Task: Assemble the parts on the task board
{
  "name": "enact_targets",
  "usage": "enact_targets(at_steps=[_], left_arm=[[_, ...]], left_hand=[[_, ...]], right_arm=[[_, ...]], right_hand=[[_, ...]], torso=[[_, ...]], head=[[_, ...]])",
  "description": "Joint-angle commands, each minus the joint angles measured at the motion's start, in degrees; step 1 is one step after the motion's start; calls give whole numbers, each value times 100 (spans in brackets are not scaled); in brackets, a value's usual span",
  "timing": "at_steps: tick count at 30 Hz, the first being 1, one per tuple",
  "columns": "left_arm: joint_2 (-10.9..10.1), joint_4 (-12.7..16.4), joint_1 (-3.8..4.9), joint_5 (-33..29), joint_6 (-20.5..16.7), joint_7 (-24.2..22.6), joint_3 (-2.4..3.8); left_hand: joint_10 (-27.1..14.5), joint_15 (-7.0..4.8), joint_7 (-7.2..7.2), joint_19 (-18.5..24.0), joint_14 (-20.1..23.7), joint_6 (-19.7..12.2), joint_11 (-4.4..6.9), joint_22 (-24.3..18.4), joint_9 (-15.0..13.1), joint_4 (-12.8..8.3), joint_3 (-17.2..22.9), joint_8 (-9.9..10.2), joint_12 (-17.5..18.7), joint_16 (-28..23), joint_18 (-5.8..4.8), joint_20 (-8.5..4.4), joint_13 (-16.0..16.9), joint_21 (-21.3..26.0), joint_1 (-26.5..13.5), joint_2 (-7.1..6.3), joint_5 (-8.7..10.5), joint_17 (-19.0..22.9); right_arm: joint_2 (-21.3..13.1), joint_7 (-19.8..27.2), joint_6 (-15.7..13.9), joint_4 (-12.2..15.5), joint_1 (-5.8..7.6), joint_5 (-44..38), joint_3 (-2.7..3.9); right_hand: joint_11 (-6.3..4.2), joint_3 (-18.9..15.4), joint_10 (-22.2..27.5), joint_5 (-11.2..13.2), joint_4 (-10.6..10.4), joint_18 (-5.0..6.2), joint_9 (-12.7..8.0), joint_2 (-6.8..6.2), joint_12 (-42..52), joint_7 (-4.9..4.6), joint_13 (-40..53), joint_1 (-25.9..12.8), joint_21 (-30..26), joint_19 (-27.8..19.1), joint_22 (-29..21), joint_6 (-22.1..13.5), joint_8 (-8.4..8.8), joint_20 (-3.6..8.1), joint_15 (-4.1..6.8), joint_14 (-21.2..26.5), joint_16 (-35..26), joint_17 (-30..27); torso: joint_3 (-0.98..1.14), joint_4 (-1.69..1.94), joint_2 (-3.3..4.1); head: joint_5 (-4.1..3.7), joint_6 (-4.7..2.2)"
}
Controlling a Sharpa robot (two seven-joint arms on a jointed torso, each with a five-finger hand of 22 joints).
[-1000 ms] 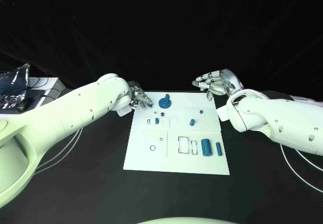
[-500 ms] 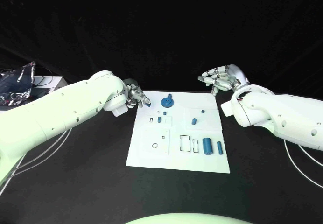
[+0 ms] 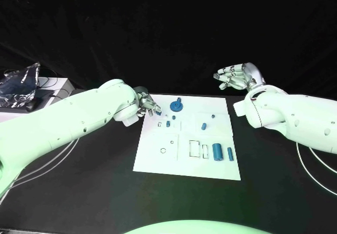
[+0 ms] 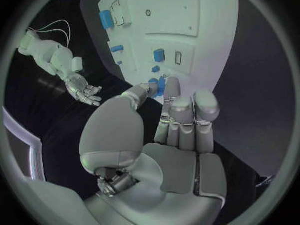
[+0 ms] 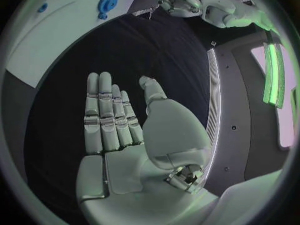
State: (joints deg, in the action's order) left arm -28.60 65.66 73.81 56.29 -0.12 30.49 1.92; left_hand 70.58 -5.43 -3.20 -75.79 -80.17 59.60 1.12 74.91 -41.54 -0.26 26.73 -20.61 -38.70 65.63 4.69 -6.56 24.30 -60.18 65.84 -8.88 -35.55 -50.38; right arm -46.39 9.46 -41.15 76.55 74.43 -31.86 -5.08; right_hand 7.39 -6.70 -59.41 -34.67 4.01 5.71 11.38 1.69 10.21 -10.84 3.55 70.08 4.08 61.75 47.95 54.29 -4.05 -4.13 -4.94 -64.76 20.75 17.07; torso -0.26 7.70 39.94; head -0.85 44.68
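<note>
The white task board lies in the middle of the black worktop in the head view, with the small blue parts on its upper and right portions: a gear-like piece near the top edge, a few small pegs below it, and a thick cylinder beside a thinner rod at the lower right.

The left hand sits at the board's upper left corner. From the head view its fingers look bunched, and whether they hold anything cannot be told there. The left wrist view is clearer: the fingers are bent and close together, with the thumb tip next to a small blue piece at the board's edge; whether it is pinched I cannot tell.

The right hand hovers beyond the board's upper right corner, off the board. The right wrist view shows its fingers straight, side by side, thumb apart, holding nothing, with the gear well apart at the upper left.
</note>
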Motion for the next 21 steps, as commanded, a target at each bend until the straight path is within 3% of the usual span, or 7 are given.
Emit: enact_targets(at_steps=[1, 3, 8, 11, 13, 16, 21], left_arm=[[7, 59, -37, 5, -233, 34, -25], [-2, 97, -80, 34, -270, 34, -49], [-22, 161, -168, 109, -353, 29, -78], [-27, 183, -203, 190, -443, 9, -96], [-30, 191, -218, 216, -484, -1, -110], [-34, 204, -243, 238, -526, -8, -125], [-38, 239, -274, 285, -579, -16, -138]], left_hand=[[211, -44, 137, -32, -9, 157, 183, 542, -417, -571, 555, 2, 25, 28, -105, -9, 5, -25, -10, 45, -20, -9], [211, -44, 137, -32, -9, 157, 183, 542, -417, -571, 555, 2, 25, 28, -105, -9, 5, -25, -10, 45, -20, -9], [211, -44, 137, -32, -9, 157, 183, 542, -417, -571, 555, 2, 25, 28, -105, -9, 5, -25, -10, 45, -20, -9], [215, -46, 139, -36, -8, 159, 185, 544, -429, -577, 558, 1, 27, 22, -106, -11, 18, -36, -17, 43, -33, 0], [223, -46, 143, -33, -9, 163, 188, 543, -433, -575, 556, -2, 24, 21, -105, -11, 22, -33, -24, 41, -36, 1], [223, -46, 143, -33, -9, 163, 188, 543, -433, -575, 556, -2, 24, 21, -105, -11, 22, -33, -24, 41, -36, 1], [226, -49, 145, -35, -7, 162, 191, 542, -438, -575, 560, -3, 25, 15, -106, -13, 26, -35, -26, 37, -37, 10]], right_arm=[[25, 595, 242, -79, 1, 838, 2], [42, 755, 356, -158, 2, 1130, 2], [76, 976, 725, -387, 9, 1666, 2], [77, 987, 1091, -555, 19, 1818, 2], [76, 1004, 1234, -660, 23, 1860, 2], [73, 1056, 1391, -860, 26, 1921, 2], [-24, 1100, 1456, -1030, 28, 2010, -2]], right_hand=[[136, 80, 64, 225, 34, -87, -398, 30, -338, 1, -19, 150, -25, -553, -657, 9, 50, -224, -205, 317, -908, -770], [171, 125, 10, 321, 32, -33, -764, 25, -591, 27, -15, 216, -24, -590, -1406, 58, 53, -327, -265, 109, -1518, -1363], [116, 486, 71, 675, 60, 4, -787, 14, -662, 134, -22, 312, 81, -575, -2394, -124, 68, -393, -312, 219, -1712, -1345], [60, 565, -291, 668, 49, 122, -791, 43, -630, 91, -28, 305, 342, -89, -2470, -232, 69, -234, -121, -424, -1641, -1327], [15, 669, -532, 677, 18, 115, -787, 33, -682, 28, -28, 276, 462, 142, -2563, -22, 74, -125, -36, -742, -1729, -1344], [41, 880, -471, 697, -17, 40, -783, -79, -674, 35, -24, 238, 410, 43, -2983, 8, 63, -156, -110, -457, -1724, -1350], [57, 919, -422, 676, -50, 70, -783, -115, -673, 38, -23, 218, 532, 52, -3535, -39, 59, -203, -140, -368, -1729, -1351]], torso=[[2, 8, -6], [2, 10, -5], [0, 7, -4], [3, 4, 4], [5, 2, 6], [2, 0, 7], [-5, 21, 11]], head=[[5, 8], [6, 8], [11, 6], [21, -5], [27, -5], [31, -11], [11, 5]])
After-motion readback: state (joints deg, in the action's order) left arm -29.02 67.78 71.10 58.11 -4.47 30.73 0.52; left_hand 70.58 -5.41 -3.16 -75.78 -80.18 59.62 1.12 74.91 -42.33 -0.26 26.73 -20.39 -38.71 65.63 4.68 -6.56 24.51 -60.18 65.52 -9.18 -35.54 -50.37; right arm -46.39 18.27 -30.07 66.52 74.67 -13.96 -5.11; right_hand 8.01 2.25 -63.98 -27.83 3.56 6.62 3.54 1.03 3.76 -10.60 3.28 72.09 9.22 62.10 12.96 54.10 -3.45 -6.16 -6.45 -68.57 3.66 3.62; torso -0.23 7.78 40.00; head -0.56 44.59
